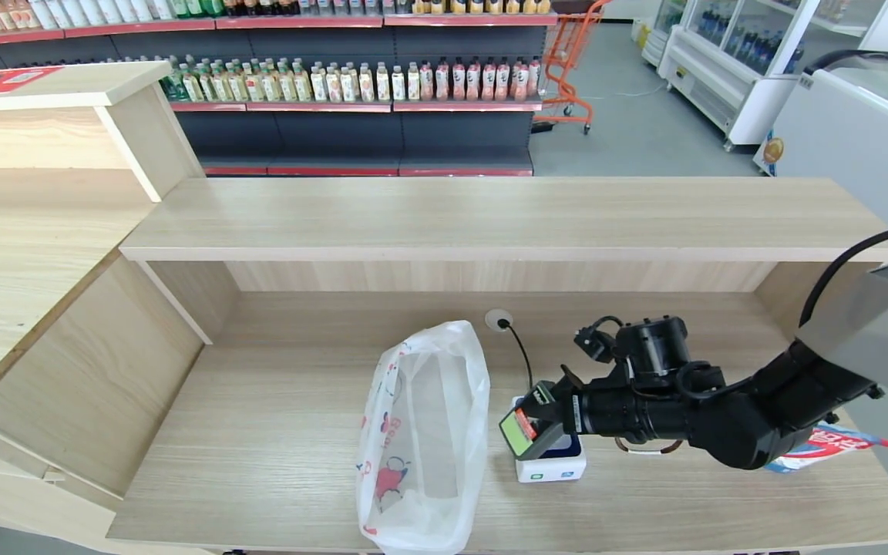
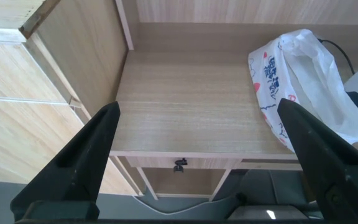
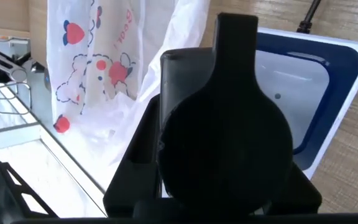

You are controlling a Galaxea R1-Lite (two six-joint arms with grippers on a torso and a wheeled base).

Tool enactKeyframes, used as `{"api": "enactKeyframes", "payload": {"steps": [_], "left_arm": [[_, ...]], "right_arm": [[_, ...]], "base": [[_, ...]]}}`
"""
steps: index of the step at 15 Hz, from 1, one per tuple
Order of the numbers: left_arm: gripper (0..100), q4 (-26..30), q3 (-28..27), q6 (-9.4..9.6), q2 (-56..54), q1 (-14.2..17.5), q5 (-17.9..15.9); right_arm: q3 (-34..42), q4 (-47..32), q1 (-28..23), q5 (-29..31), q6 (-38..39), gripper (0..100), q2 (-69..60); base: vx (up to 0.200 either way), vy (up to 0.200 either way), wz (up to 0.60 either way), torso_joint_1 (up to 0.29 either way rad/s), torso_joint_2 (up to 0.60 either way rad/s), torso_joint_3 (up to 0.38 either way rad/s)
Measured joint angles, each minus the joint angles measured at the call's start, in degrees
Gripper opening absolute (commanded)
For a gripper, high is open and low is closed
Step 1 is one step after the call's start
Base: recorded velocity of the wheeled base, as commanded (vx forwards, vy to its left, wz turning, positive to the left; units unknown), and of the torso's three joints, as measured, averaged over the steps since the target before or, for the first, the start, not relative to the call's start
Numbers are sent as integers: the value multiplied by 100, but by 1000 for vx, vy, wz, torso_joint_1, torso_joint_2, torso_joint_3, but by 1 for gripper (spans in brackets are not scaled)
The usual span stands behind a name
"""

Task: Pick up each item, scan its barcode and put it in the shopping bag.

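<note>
A white plastic shopping bag printed with red cartoons stands open on the wooden counter. My right gripper is shut on a small dark item with a green and red label, holding it just above the white and blue barcode scanner. In the right wrist view the dark item covers the middle, with the scanner and the bag behind it. My left gripper is open and holds nothing, high in front of the counter's near edge, with the bag off to one side.
A red, white and blue packet lies on the counter at the right, partly under my right arm. The scanner's black cable runs to a round port at the back. A raised shelf spans the counter's far side.
</note>
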State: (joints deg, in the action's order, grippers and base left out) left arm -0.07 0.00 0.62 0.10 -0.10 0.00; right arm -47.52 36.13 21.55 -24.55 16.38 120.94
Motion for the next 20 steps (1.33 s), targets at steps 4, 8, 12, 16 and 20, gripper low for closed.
{"api": "enactKeyframes", "payload": {"steps": [4,8,12,16,20], "left_arm": [[100,0,0,0,0,0,0],[100,0,0,0,0,0,0],[100,0,0,0,0,0,0],[100,0,0,0,0,0,0],[100,0,0,0,0,0,0]], "right_arm": [[-2,-20,-26,24,-5,0,17],[-16,-33,-34,15,-11,0,-241],[2,-66,-212,15,-325,0,-378],[30,-77,-336,17,-401,0,-328],[33,-72,-347,15,-401,0,-300]], "base": [[0,0,0,0,0,0],[0,0,0,0,0,0],[0,0,0,0,0,0],[0,0,0,0,0,0],[0,0,0,0,0,0]]}}
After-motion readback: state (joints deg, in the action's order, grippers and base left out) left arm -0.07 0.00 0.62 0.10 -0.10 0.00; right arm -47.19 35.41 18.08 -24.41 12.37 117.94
